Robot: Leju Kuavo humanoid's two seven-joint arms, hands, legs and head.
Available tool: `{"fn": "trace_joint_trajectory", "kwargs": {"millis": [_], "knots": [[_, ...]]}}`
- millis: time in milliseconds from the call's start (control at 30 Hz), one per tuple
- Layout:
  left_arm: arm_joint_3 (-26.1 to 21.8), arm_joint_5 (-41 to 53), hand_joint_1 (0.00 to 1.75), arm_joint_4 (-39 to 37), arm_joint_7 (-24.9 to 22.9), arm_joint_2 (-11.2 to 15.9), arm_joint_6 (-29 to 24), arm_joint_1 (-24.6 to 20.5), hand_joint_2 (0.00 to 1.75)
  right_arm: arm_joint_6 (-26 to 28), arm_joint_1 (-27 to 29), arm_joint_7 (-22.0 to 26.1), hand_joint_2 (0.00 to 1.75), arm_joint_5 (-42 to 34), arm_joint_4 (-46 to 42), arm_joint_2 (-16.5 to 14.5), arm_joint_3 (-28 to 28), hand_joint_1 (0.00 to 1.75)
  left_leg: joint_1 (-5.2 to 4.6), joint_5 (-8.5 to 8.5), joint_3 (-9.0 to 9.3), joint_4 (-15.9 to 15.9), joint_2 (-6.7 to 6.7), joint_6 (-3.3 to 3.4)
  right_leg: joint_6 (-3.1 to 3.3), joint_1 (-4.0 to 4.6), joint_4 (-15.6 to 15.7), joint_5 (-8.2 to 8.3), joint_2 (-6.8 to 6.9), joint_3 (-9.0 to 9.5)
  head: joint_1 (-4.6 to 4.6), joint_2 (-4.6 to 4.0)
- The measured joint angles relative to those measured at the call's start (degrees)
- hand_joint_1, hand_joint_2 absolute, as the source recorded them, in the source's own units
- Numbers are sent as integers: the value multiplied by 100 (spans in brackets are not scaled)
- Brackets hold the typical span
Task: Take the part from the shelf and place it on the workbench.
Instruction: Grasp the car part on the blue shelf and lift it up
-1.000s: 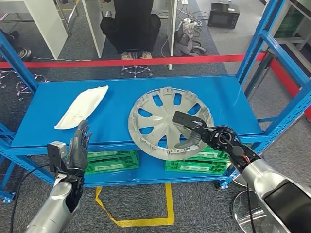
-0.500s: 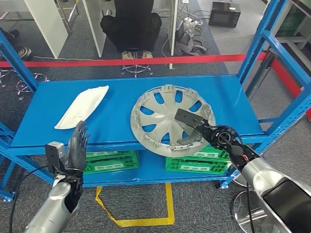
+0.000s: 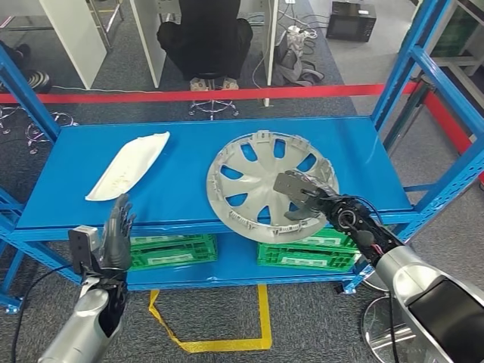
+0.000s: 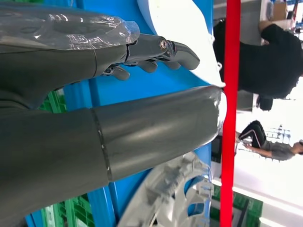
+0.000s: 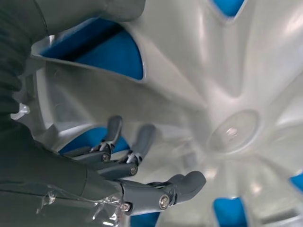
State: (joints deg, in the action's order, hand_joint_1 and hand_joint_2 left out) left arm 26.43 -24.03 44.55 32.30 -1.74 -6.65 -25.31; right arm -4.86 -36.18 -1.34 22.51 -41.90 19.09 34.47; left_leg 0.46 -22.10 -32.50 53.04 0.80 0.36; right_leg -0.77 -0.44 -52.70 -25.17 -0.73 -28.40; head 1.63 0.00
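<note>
A silver hubcap (image 3: pixel 257 181) lies tilted on the blue shelf (image 3: pixel 182 174), its near rim over the front edge. My right hand (image 3: pixel 305 200) is over the hubcap's right side, with the thumb on top and the fingers hooked through the spokes. In the right wrist view the fingers (image 5: pixel 143 189) curl against the hubcap's (image 5: pixel 221 71) inner face. A white curved part (image 3: pixel 128 165) lies on the shelf's left side. My left hand (image 3: pixel 117 234) is raised in front of the shelf edge, fingers spread and holding nothing. The left wrist view shows its fingers (image 4: pixel 157 49) near the white part (image 4: pixel 182 28).
Green crates (image 3: pixel 171 251) (image 3: pixel 308 253) sit on the lower level under the shelf. Blue uprights (image 3: pixel 422 68) frame the right side. Behind a red tape line (image 3: pixel 114 98), a person (image 3: pixel 206 38) sits on a stool. Yellow tape (image 3: pixel 262 318) marks the floor.
My right hand and the hubcap have shifted a little to the right and farther onto the shelf. My left hand has sunk slightly.
</note>
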Motion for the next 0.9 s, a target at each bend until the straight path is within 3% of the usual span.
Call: {"fn": "trace_joint_trajectory", "kwargs": {"millis": [167,267,900], "knots": [[-3,-23,0,157,10,73,-91,187,0,910,-78,272,175,893,147,-1,8,0,-1,5,-23,1,6,1,-1,-2,-2,2,4,-20,5,0],[-11,-23,0,259,17,118,-117,275,0,1175,-80,360,175,1314,172,-9,28,0,-1,5,-32,2,9,1,-1,-1,-3,3,4,-30,5,0],[-20,-20,0,543,-6,216,-69,369,0,1187,29,462,175,2433,28,-107,123,0,1,1,-50,-1,14,-5,9,2,-5,-8,7,-52,1,0]]}}
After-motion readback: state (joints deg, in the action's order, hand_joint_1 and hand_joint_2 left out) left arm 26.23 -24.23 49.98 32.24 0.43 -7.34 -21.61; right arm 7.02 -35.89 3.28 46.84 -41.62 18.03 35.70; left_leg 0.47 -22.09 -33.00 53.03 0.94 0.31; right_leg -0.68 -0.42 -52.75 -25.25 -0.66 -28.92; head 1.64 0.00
